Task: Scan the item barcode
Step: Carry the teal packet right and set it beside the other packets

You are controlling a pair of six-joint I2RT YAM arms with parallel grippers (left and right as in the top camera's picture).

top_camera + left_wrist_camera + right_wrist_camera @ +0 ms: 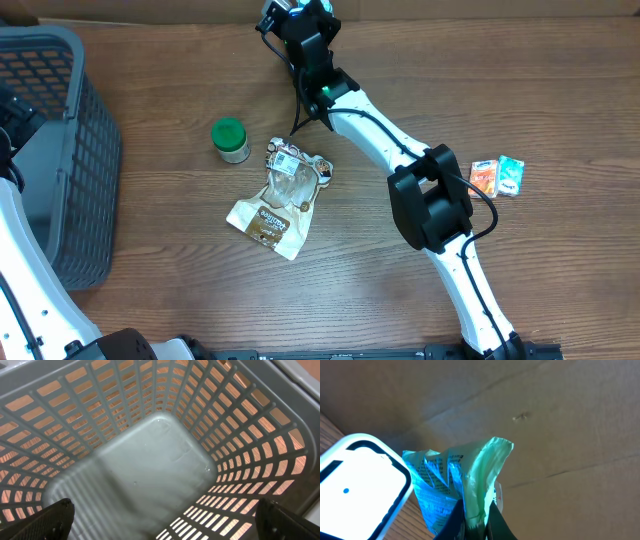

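A crumpled blue and green packet (pixel 451 476) is pinched upright in my right gripper (pixel 474 516), which is shut on its lower edge. Just to its left in the right wrist view is a white scanner (pixel 360 485) with a dark rim, its face towards the packet's printed side. In the overhead view the right gripper (pixel 290 22) is at the table's far edge, top centre, and a bit of the blue packet (pixel 272 14) shows there. My left gripper (pixel 165 520) hangs wide open over the inside of the grey basket (pixel 150 460), holding nothing.
The grey basket (pixel 70 150) fills the left side of the table. A green-lidded jar (pixel 231 140) and a brown and white pouch (pixel 280 195) lie mid-table. Two small packets, orange (pixel 485 177) and teal (pixel 511 175), lie at the right. A cardboard wall (pixel 545 420) stands behind.
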